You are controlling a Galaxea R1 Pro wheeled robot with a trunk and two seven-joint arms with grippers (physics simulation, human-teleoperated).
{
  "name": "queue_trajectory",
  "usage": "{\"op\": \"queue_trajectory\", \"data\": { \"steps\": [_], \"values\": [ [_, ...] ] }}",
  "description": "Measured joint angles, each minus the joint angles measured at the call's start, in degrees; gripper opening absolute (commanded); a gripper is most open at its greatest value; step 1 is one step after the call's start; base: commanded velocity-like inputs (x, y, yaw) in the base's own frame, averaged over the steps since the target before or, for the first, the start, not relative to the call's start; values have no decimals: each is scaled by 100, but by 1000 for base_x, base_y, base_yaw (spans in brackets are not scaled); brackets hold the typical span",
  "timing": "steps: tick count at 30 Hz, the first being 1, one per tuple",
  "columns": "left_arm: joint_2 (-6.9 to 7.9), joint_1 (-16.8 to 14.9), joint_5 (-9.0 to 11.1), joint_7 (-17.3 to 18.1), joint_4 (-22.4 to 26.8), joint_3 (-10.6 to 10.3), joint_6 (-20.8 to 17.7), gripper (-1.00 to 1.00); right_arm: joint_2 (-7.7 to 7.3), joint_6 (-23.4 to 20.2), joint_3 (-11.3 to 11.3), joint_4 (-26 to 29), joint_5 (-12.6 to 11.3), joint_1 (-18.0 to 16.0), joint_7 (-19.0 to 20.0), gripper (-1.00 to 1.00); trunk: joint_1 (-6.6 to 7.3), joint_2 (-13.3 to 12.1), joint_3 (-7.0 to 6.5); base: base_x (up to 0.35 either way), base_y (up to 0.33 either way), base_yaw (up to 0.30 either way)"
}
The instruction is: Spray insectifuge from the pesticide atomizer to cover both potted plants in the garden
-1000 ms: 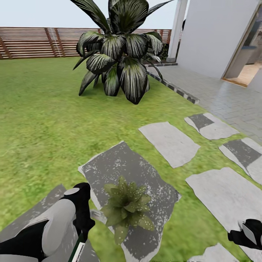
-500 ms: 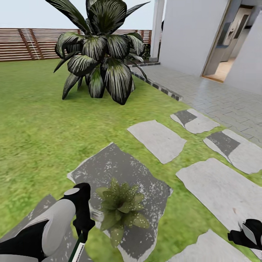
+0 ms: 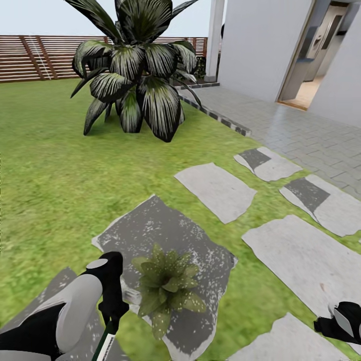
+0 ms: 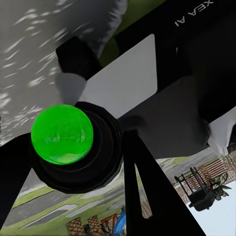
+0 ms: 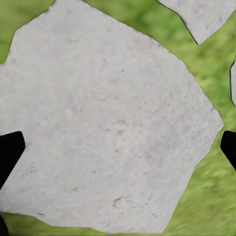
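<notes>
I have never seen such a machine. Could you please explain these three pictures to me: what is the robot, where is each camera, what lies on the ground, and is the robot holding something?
These are rendered pictures from a simulator. The robot has two arms with grippers.

The head view looks forward and down. At the lower left is the left gripper, shut on the pesticide atomizer, a slim dark-green bottle with a white label. At the lower right edge is part of the right gripper.

On the ground lies a green lawn with grey stone slabs. A small potted plant with speckled leaves stands on one slab, beside the left gripper. Farther back are a large dark-leaved bush, a wooden fence and a house wall.

The left wrist view looks along the left gripper, very close to the bottle. The right wrist view looks down on a pale slab; the dark fingertips stand wide apart, empty.
</notes>
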State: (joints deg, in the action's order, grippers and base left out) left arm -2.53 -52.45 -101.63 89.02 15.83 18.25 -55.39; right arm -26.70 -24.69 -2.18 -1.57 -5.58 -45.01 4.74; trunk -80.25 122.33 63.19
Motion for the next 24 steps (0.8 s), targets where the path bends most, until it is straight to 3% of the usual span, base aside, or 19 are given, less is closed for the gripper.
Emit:
{"op": "queue_trajectory", "data": {
  "steps": [8, 18, 24],
  "values": [
    [2, -1, 1, 0, -2, 1, -1, -100, -3, 2, 0, 1, 0, 1, 4, 100, 0, 0, 22, 0, 301, -26],
    [1, -2, 1, -1, -12, 0, 1, -100, -2, -2, 0, 2, 0, 3, 10, 100, -1, 0, 23, -62, 306, -265],
    [1, -1, 1, -1, -9, 2, 1, -100, -2, -3, 0, 1, 0, 1, 8, 100, 0, 0, 22, -24, 75, -279]
  ]
}}
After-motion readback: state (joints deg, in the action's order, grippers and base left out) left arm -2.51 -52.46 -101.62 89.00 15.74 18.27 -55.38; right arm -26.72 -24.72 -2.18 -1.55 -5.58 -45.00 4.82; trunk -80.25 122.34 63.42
